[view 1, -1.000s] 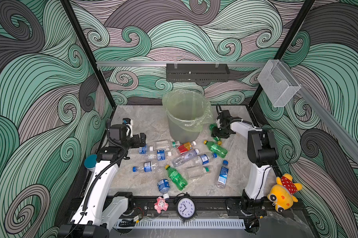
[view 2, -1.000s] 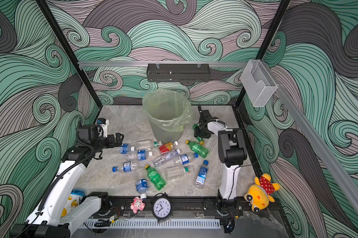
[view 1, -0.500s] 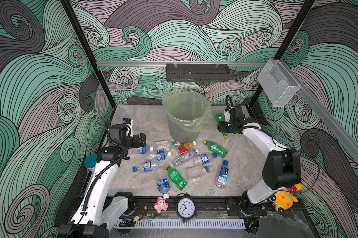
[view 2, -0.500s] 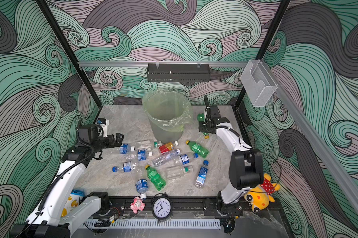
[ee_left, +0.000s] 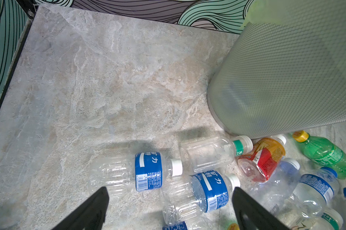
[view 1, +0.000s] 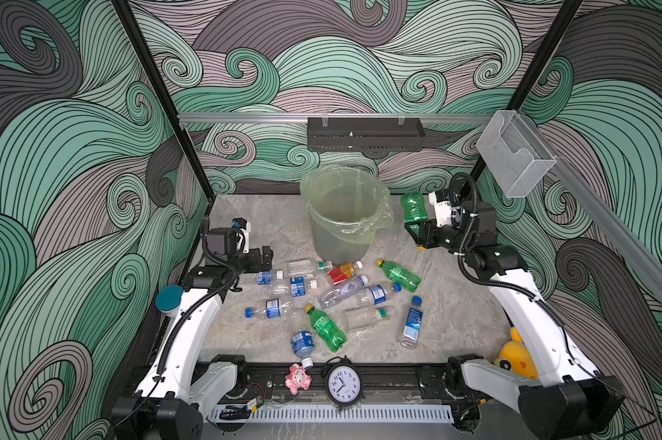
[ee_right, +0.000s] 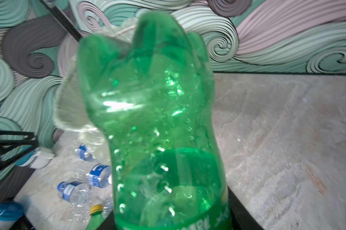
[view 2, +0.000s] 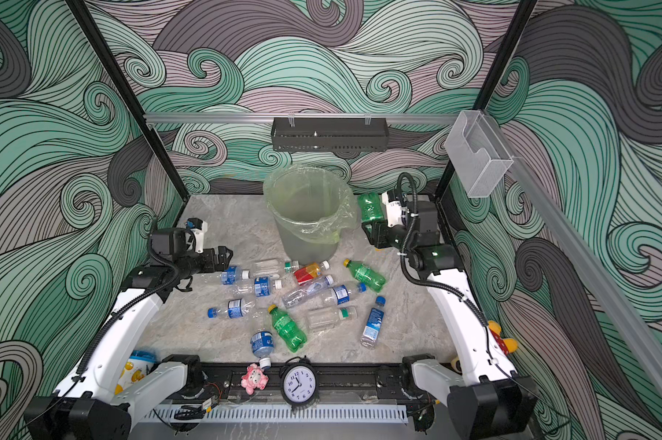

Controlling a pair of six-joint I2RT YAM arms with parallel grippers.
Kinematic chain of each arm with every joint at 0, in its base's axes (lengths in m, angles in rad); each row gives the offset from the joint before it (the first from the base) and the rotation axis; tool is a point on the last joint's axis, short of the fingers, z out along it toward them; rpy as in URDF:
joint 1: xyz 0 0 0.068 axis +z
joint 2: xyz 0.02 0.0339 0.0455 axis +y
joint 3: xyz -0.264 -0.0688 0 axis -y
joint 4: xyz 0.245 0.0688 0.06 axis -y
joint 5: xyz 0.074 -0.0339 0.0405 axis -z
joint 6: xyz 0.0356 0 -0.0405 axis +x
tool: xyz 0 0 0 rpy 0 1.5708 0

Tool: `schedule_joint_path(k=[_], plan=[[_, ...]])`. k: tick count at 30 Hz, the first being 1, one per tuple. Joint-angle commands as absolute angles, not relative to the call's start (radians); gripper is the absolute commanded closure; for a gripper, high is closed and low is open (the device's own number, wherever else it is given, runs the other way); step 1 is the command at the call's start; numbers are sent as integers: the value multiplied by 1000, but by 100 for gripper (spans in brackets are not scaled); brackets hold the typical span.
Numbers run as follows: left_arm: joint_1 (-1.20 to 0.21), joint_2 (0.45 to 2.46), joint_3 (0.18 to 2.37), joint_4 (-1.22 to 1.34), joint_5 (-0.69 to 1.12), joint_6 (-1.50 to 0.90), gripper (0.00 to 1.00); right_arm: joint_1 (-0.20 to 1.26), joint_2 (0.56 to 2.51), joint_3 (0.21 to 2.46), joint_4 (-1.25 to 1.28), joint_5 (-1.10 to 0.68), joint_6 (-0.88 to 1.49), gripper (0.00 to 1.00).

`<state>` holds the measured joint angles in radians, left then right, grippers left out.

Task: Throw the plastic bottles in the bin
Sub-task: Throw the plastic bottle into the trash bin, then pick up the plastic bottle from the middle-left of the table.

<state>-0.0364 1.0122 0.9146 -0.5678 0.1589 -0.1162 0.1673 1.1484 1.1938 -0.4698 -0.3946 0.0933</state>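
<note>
While bottles (view 1: 297,285) lie against the bin (view 1: 337,244), a clock (view 1: 344,384) stands well apart

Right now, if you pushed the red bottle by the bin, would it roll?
Probably: the red bottle is round and lies on its side. It looks empty, so it is likely light. The clear bottle close beside it might stop it quickly.
</note>
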Motion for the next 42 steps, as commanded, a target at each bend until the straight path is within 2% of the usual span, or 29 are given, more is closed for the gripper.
schedule_joint_path(k=[1,8,11,13,19,24,32,37,42], plan=[[-48,1019,966,-570,184,-98,1,214,1202,1322,-501,-482,26,46],[-48,1016,984,-602,184,-97,1,390,1560,1805,-644,-317,12,41],[-48,1002,1009,-647,192,-80,1,436,1710,1990,-770,-262,-18,25],[-48,989,1021,-676,192,-61,1,445,1728,2008,-780,-243,-21,21],[-48,978,1022,-709,186,-22,1,445,1592,1861,-731,-202,-13,15],[-48,1032,1040,-726,149,-1,1,423,1402,1641,-651,-162,8,10],[-52,1162,1130,-811,99,43,1,226,1148,1246,-524,-176,156,9],[-79,1245,1169,-867,84,16,1,168,1087,1085,-485,-154,204,8],[-150,1309,1199,-904,37,258,1,135,1084,1006,-431,-151,230,8]])
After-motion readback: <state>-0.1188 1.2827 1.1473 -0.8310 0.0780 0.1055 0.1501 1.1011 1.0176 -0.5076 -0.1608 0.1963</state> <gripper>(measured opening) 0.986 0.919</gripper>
